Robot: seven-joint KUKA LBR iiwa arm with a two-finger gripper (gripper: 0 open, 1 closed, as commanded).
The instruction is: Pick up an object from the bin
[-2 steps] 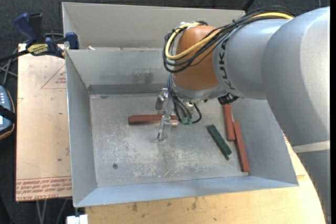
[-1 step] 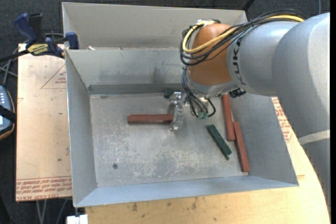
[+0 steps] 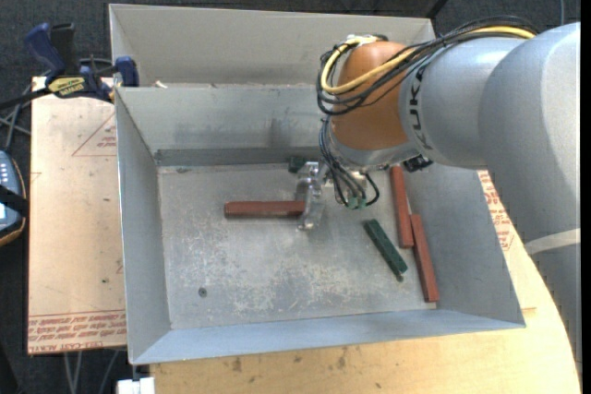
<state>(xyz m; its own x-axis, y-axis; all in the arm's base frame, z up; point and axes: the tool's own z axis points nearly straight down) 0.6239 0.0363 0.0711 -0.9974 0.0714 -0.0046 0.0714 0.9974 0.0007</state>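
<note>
My metal gripper [image 3: 310, 209] sits at the right end of a flat, matte red-brown stick [image 3: 261, 209] on the scuffed grey bin [image 3: 277, 281] floor; closed or not, I cannot tell. My arm [image 3: 480, 97] reads KUKA.

The arm [image 3: 499, 97], cut off at the right edge, hides the bin's [image 3: 138, 198] far right corner and the top ends of two red sticks [image 3: 424, 263].

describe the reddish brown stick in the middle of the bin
The reddish-brown stick is a flat, straight bar, looking like painted wood or plastic. It lies flat on the bin floor near the centre, running left to right. Its right end reaches the gripper; contact cannot be told. Nothing else touches it.
</note>
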